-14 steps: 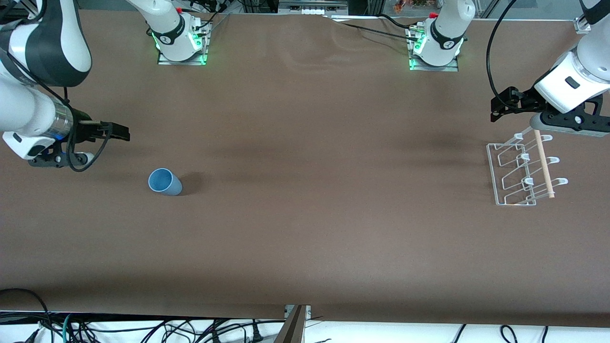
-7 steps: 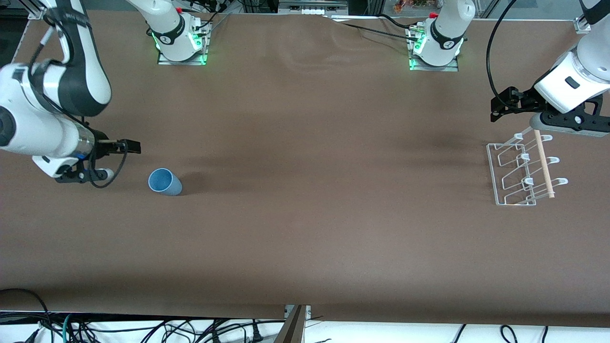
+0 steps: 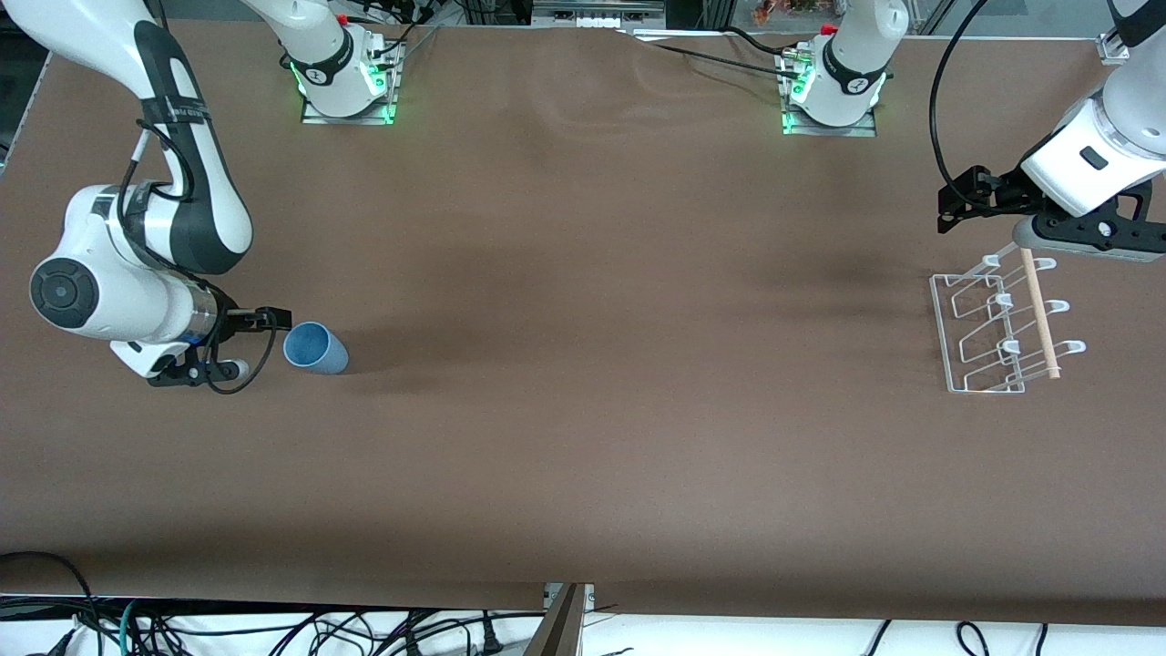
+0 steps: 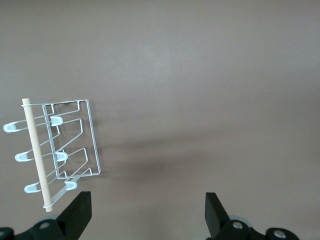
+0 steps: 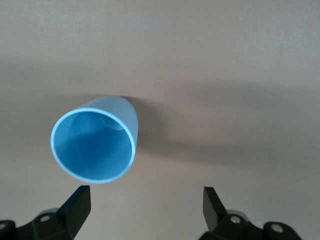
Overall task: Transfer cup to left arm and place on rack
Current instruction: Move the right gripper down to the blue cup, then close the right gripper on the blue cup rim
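Two arms show in the front view: the right gripper (image 3: 273, 319) sits beside the cup (image 3: 314, 348), the left gripper (image 3: 966, 202) waits by the rack (image 3: 988, 333). Both wrist views show jaws apart, nothing held. Pickup is pending; next, straddle the cup.

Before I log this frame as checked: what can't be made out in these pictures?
- Front view: whether the right hand touches the cup; the steep view from above hides any gap between them.
- Right wrist view: the cup's base, hidden by its own body.
- Left wrist view: the left hand's finger bases, cut off by the picture's edge.
- Front view: the rack's end under the left hand.
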Robot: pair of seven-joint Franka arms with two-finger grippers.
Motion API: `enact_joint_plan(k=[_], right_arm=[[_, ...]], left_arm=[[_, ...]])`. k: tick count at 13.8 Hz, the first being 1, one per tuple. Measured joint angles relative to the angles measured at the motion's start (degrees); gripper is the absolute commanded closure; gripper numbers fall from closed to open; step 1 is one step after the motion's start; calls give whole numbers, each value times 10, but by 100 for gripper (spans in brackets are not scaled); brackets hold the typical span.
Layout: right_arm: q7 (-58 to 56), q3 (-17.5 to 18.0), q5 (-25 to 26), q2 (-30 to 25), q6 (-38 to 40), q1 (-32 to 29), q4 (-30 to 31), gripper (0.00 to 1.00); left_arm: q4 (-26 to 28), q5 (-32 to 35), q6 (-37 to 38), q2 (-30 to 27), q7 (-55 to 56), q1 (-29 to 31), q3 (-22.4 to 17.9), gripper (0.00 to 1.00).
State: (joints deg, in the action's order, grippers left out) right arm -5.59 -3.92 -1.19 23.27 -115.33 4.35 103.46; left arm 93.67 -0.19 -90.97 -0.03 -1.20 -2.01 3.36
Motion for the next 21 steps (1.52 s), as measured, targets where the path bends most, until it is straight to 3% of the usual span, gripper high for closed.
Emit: enact_joint_plan(k=[10,11,12,13,14,21], right_arm=[[0,1,0,49,-60,0,-1,2],[0,2,0,53,-61,1,-1,11],[0,2,0,58,-65,1,-1,35],[0,3,0,65,-71,2,-1,71],[0,4,0,72,-75,3,-1,100],[28,10,-2,80,-79,14,-9,100]], left_arm=[[5,0,-11,0,0,-1,1,0],[5,0,-12,0,0,-2,2,0],[5,0,-13,0,0,-2,2,0],[6,0,-13,0,0,-2,2,0],[6,0,-13,0,0,-2,3,0],[7,0,-13,0,0,-2,3,0]])
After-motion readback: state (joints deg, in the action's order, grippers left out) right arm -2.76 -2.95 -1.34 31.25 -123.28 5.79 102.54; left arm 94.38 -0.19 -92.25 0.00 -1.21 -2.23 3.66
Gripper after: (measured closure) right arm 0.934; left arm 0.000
